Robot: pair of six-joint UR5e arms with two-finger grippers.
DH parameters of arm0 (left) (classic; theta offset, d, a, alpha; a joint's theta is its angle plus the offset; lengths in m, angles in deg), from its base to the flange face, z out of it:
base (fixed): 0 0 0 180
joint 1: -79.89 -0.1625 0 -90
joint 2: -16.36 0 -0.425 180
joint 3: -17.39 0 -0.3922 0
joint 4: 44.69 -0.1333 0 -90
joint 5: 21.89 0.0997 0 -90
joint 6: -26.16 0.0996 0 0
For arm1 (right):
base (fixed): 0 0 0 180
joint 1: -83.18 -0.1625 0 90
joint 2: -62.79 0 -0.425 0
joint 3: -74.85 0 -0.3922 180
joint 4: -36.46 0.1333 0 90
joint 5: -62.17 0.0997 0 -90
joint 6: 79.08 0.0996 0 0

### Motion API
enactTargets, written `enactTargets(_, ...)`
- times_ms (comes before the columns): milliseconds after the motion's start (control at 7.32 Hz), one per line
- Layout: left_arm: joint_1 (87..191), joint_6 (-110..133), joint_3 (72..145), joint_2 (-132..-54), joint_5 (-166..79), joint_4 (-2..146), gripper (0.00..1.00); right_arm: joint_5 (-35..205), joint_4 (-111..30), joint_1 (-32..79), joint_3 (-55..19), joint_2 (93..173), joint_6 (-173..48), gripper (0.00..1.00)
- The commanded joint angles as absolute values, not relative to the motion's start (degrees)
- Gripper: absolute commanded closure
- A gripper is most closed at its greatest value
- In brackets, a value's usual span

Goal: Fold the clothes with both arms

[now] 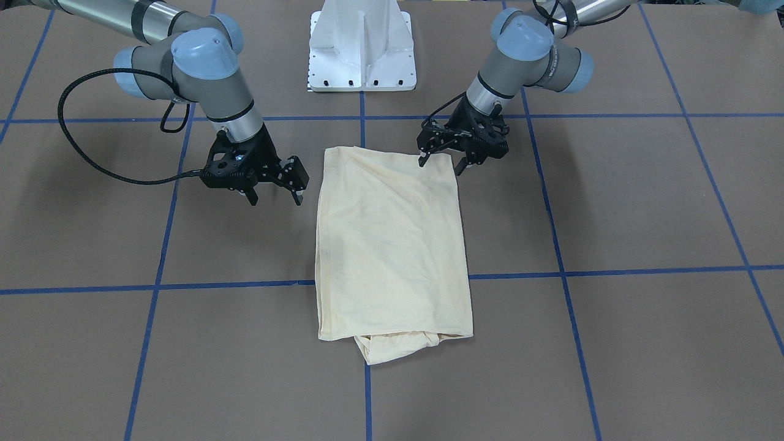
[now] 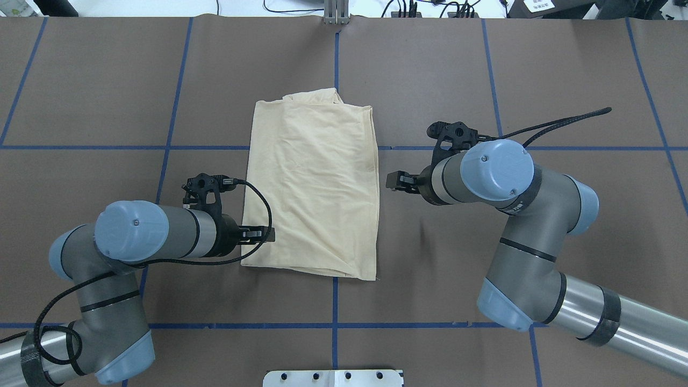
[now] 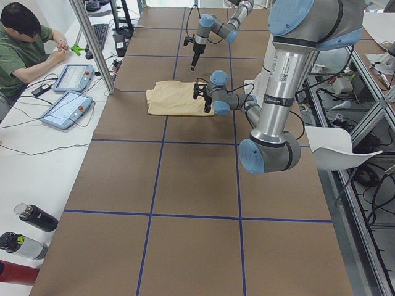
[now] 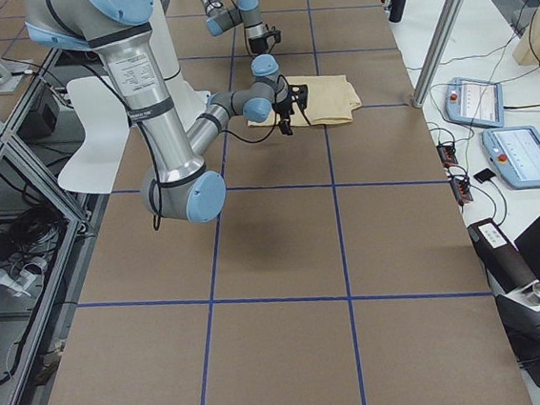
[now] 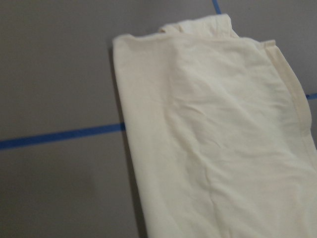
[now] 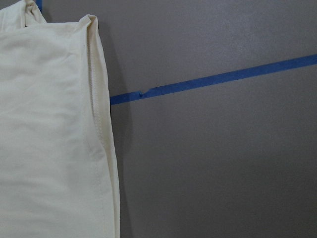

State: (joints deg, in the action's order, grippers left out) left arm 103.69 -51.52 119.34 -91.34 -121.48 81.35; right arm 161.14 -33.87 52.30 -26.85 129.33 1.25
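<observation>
A brown table marked with a blue tape grid fills the scene; the robot's left arm and right arm reach down over it from the robot's side; between them the pale cream T-shirt lies flat near the table's middle, already folded to a long rectangle, its print hidden; the left gripper hangs at the shirt's near left corner, jaws spread and empty, one fingertip over the cloth and the other just off its edge; the right gripper hangs just beside the shirt's right edge, over bare table, jaws wide and empty too; a small bunched wad of fabric pokes out from under the far end. The likely troubles: the thin cloth is stacked in layers, so a shallow pinch could lift only the top one and let the fold fall open; the grippers sit unevenly, one on the corner and one off the cloth, so an unmatched lift could skew the fold; the loose wad could drag out or leave a lump.
</observation>
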Motion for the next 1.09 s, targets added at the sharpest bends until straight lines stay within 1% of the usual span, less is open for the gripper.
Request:
enactTargets(0,102.6,-51.8,119.2,-91.4,-121.4,79.2,0.42,161.1,-34.0,52.2,-26.8,129.3,1.3,0.0)
enactTargets(137,102.7,-51.8,120.2,-91.2,-121.5,77.8,0.42,161.1,-34.1,52.3,-26.8,129.3,1.3,0.0)
enactTargets(410,102.7,-51.6,124.6,-91.7,-121.6,67.8,0.42,161.1,-34.2,52.3,-26.9,129.2,1.3,0.0)
enactTargets(956,101.9,-51.1,123.3,-91.4,-121.5,67.0,0.43,161.1,-34.2,52.3,-26.9,129.2,1.5,0.0)
